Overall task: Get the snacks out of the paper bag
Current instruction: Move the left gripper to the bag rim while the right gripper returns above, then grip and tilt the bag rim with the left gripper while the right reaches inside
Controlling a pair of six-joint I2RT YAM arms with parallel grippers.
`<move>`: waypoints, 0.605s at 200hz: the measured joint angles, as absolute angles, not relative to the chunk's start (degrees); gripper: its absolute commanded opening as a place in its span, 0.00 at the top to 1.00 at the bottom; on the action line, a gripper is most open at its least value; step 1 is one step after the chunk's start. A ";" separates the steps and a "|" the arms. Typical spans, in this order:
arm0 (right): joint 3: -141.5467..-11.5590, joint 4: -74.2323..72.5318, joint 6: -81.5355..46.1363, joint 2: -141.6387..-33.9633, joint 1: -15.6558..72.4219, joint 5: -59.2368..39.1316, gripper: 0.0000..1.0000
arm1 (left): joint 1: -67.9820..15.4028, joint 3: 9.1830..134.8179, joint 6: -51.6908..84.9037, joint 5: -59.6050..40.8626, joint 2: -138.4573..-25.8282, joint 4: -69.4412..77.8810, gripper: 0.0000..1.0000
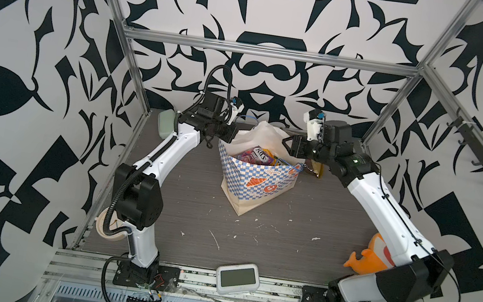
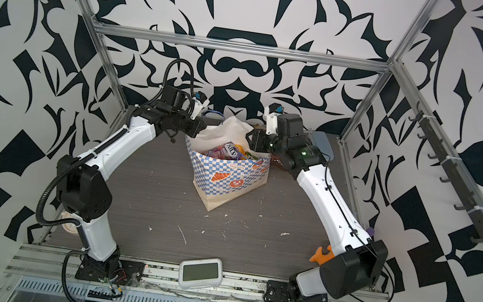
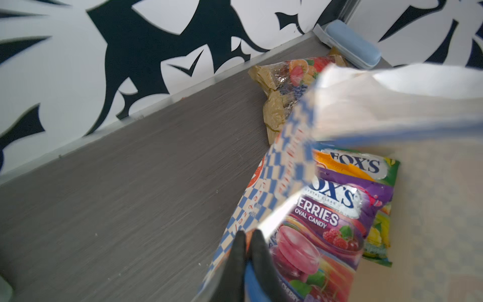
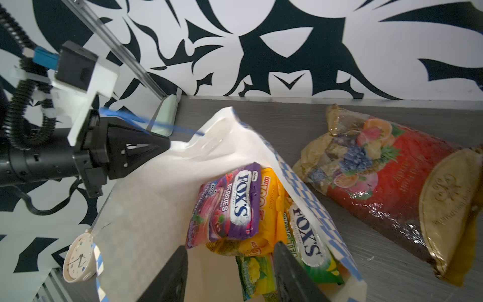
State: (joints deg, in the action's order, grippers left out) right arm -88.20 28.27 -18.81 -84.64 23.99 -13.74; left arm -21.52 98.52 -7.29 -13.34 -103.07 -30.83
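Note:
The paper bag [image 1: 258,183] [image 2: 228,185] stands upright at the back middle of the table, mouth open. My left gripper [image 3: 247,233] [image 1: 238,132] is shut on its rim, and a blue cord handle [image 4: 167,125] runs past the fingers. Inside lie snacks: a purple FOX'S packet [image 4: 235,201] [image 3: 334,209], a yellow one [image 4: 269,198] and a green FOX'S one [image 4: 308,235]. My right gripper [image 4: 230,264] [image 1: 287,142] hangs open over the bag's mouth, holding nothing. A red-gold fruit-print bag [image 4: 392,188] [image 3: 285,83] lies on the table behind the paper bag.
An orange plush shark [image 1: 367,256] lies by the right arm's base. A white screen device [image 1: 236,278] sits at the front edge. A pale green case [image 1: 166,122] and a blue case [image 3: 352,44] fill the back corners. A small round clock [image 4: 78,258] sits at the left.

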 measured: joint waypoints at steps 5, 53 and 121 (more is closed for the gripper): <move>-89.06 28.53 -18.39 -85.17 24.40 -13.76 0.45 | -21.58 98.13 -7.03 -13.69 -102.56 -30.70 1.00; -94.65 31.66 -15.42 -88.71 26.06 -13.87 0.48 | -23.88 96.27 -6.98 -14.74 -99.37 -30.26 1.00; -85.30 36.62 -12.53 -84.73 26.55 -13.08 0.51 | -28.71 95.13 -6.00 -8.80 -94.15 -30.28 1.00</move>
State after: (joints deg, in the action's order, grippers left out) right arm -85.30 36.62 -12.53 -84.73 26.55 -13.08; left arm -28.71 95.13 -6.00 -8.80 -94.15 -30.28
